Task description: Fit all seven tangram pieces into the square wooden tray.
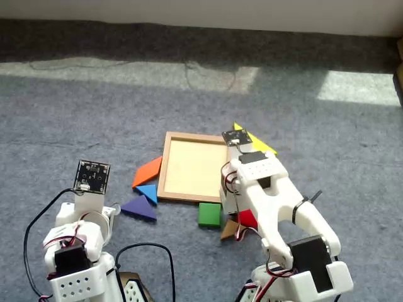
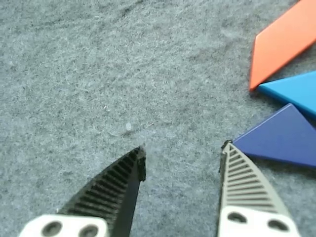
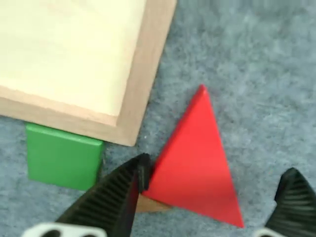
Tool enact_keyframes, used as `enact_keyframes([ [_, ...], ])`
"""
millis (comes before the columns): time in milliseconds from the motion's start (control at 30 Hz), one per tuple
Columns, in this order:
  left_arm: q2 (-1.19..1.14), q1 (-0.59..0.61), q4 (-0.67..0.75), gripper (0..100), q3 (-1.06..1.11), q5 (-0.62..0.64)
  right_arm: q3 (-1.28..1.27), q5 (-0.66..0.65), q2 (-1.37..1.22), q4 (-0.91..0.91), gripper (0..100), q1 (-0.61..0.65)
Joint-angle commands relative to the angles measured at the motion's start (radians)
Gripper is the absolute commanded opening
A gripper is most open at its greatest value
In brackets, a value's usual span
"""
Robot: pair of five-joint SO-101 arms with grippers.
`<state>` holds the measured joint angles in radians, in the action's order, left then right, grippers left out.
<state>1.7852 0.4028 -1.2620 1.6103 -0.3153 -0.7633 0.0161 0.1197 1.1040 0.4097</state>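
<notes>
The wooden tray (image 1: 162,168) lies on grey carpet (image 1: 75,113) with the pieces around it. An orange piece (image 1: 148,171), light blue triangle (image 1: 147,192) and dark blue triangle (image 1: 140,209) sit on one side. A green square (image 1: 210,214), brown piece (image 1: 228,230) and red triangle (image 3: 197,158) are near its front edge, and a yellow piece (image 1: 261,146) is at the far corner. The right gripper (image 3: 217,170), fingers spread, straddles the red triangle. The left gripper (image 2: 182,153) hangs released just beside the dark blue triangle.
</notes>
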Motion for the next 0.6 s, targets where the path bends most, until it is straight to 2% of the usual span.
enact_keyframes([
  [0, 0.035, 0.012, 0.008, 25, -0.004, 0.000, 0.042, -0.011, 0.005, 0.012, 38.6, 0.008],
  [233, 0.035, 0.012, 0.008, 25, -0.004, 0.000, 0.025, -0.103, 0.013, 0.124, 38.6, 0.008],
  [567, 0.035, 0.012, 0.008, 25, -0.004, 0.000, -0.036, -0.224, 0.004, 0.093, 38.5, 0.012],
])
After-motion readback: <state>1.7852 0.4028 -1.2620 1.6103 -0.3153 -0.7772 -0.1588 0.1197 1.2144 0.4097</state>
